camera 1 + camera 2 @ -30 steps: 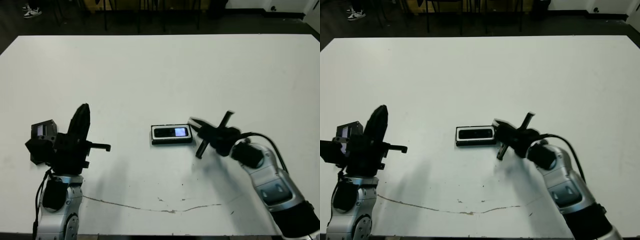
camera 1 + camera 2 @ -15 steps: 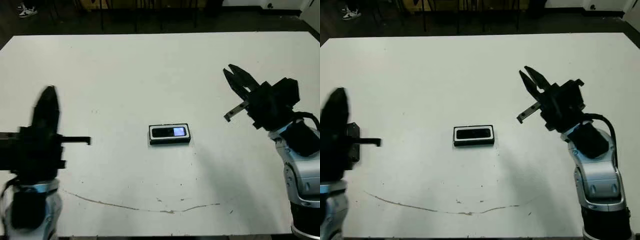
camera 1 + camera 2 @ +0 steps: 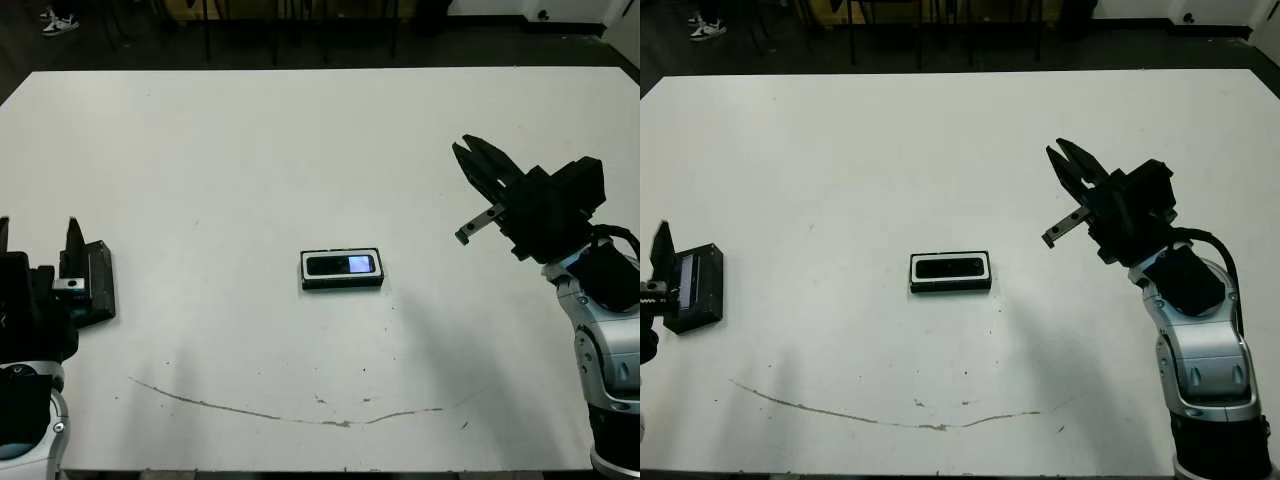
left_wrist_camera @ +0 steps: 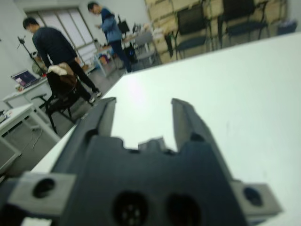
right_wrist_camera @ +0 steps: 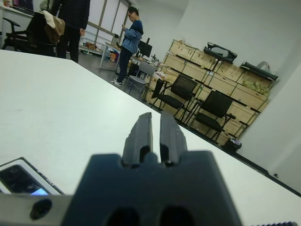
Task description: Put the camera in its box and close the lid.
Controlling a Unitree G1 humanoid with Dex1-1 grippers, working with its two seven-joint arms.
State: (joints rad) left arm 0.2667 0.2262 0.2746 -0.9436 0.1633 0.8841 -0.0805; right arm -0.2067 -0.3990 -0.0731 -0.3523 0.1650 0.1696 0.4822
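Right claw raised well off the surface, fingers pressed together, gripping nothing. Left claw raised at the left edge, fingers spread apart and empty. Camera lying flat in the box near the middle of the surface, small pale screen showing, well apart from both claws. Lid at the far left, just beside the left claw.

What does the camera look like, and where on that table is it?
On the white table, look near the middle, between the two claws. A shallow black box with a white rim lies there alone; the camera is the slim black bar inside it, with a small bluish screen.
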